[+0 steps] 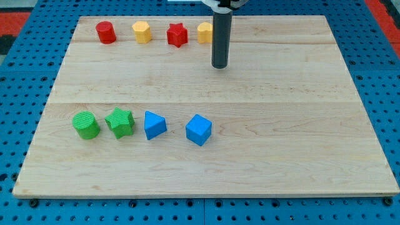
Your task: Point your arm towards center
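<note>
My tip (219, 65) rests on the wooden board (281, 125) near the view's top, a little right of the middle. Just above and left of it, a yellow block (204, 32) is partly hidden behind the rod. Along the top row to the left are a red star (177, 35), a yellow hexagon-like block (142, 31) and a red cylinder (105, 32). Lower down, in a row at the view's left, are a green cylinder (85, 125), a green star (120, 122), a blue triangular block (154, 124) and a blue cube (199, 129).
The board lies on a blue perforated table (381, 75). A red area (25, 15) shows at the view's top left corner and another at the top right.
</note>
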Available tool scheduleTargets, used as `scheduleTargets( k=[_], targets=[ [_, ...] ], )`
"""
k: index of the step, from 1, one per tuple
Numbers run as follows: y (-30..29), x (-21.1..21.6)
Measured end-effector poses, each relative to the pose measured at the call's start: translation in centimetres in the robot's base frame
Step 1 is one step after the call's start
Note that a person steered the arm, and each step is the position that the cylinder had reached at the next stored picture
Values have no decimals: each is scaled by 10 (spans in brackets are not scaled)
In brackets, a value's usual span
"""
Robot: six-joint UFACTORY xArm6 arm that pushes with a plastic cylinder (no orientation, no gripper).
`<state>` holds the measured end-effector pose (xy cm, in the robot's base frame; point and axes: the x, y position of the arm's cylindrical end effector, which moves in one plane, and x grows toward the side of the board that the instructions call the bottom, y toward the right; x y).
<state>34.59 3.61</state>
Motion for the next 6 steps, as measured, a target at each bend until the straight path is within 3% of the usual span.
scheduleTargets(
  k=[2, 3, 4, 5, 6],
  targets=[
    [2, 0],
    [48, 13],
    [57, 68],
    [32, 32],
    [-74, 27]
  ],
)
